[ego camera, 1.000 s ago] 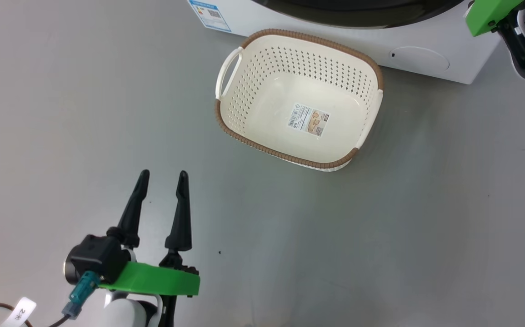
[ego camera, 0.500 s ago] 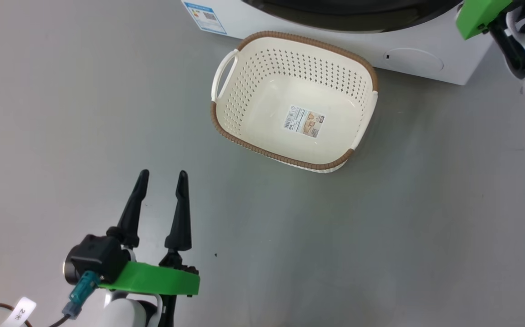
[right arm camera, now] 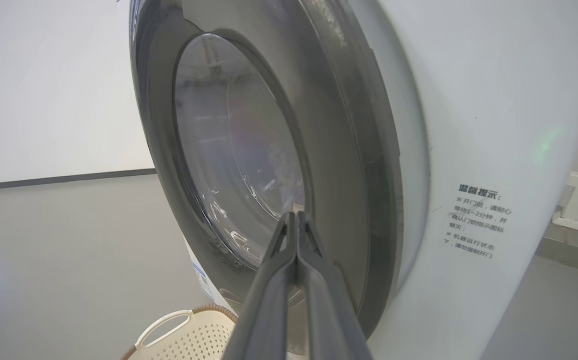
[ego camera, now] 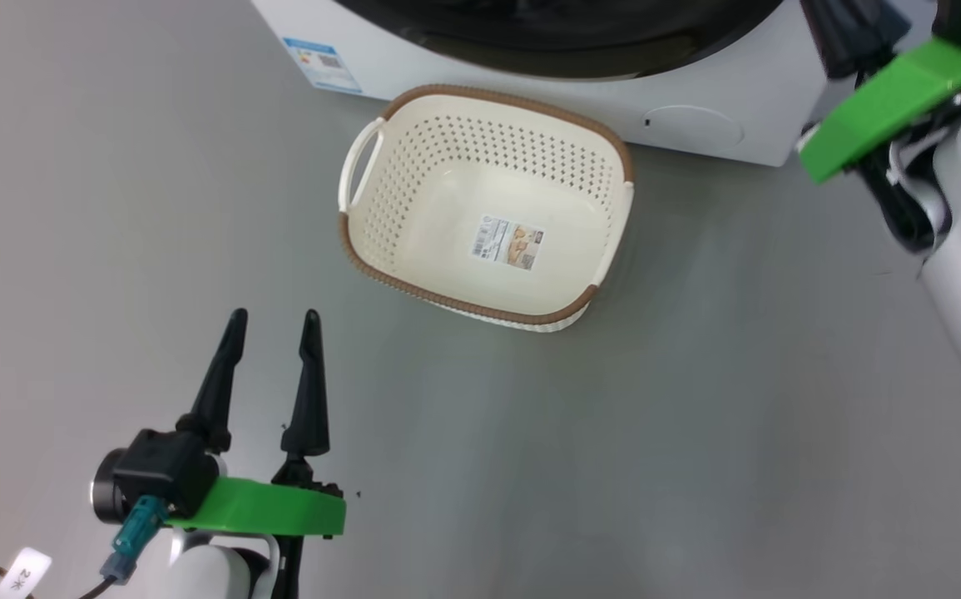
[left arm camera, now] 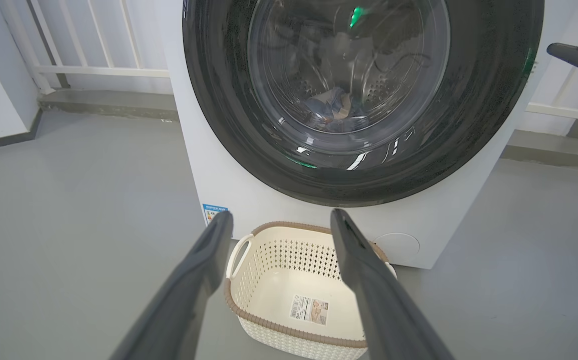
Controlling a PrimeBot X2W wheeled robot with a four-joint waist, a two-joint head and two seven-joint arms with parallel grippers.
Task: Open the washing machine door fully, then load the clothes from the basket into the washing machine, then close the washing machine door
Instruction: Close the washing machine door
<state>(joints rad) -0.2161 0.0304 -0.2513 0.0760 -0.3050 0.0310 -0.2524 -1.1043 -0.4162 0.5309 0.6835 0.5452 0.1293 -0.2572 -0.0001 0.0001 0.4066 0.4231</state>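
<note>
**Door shut, clothes in the drum**

Top of head view: washing machine (ego camera: 771,100), blue energy sticker (ego camera: 322,64), print unreadable. Just below: basket (ego camera: 380,208), label sticker (ego camera: 509,243) on its bottom, illegible. Centre of left wrist view: washing machine door (left arm camera: 469,125) closed, clothes (left arm camera: 334,104) behind the glass. Lower left: left gripper (ego camera: 274,316), jaws spread. Right gripper (right arm camera: 295,216) pressed together at the door rim; right of it, notice (right arm camera: 479,222) headed "温馨提示".
</note>
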